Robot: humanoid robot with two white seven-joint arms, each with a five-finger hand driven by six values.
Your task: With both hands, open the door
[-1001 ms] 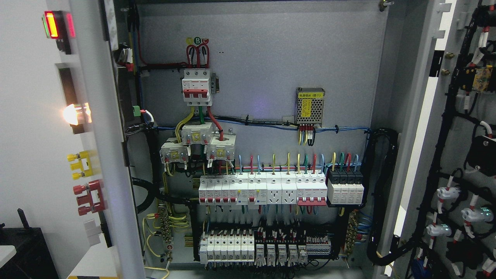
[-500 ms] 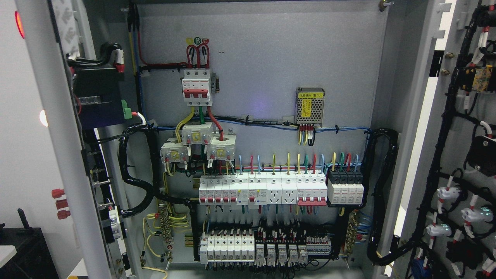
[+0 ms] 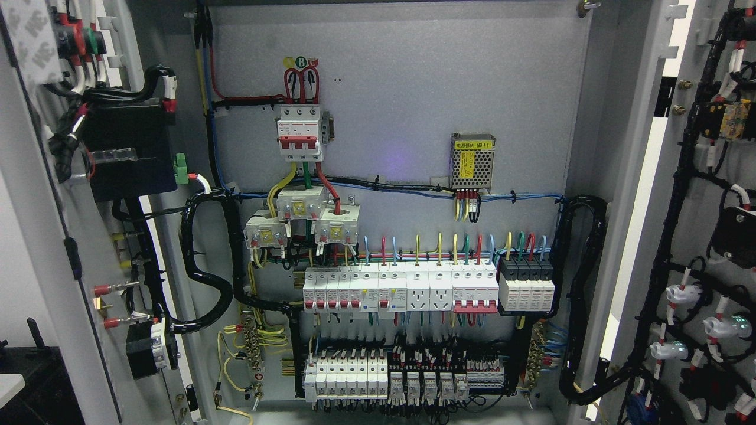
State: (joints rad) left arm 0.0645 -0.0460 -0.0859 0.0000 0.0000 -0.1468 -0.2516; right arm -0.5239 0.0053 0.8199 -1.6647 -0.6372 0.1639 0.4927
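Observation:
An electrical cabinet fills the head view with both doors swung wide. The left door (image 3: 35, 248) stands at the far left, its inner face toward me, carrying a black box (image 3: 127, 150) and wired terminals (image 3: 112, 289). The right door (image 3: 703, 177) is open at the far right, its inside hung with black cable looms and white connectors (image 3: 679, 293). Between them the grey backplate (image 3: 413, 88) shows rows of white breakers (image 3: 401, 289) and a small meshed power supply (image 3: 472, 160). Neither of my hands nor either arm shows anywhere.
A thick black cable loom (image 3: 204, 260) curves from the left door into the cabinet. Another loom (image 3: 582, 295) loops along the right wall. A dark object (image 3: 35, 383) sits low at the left, outside the cabinet.
The left door has swung further open to the left. Its outer face with lamps and coloured handles has turned away, and its wired inner side now faces me. The right door has not moved.

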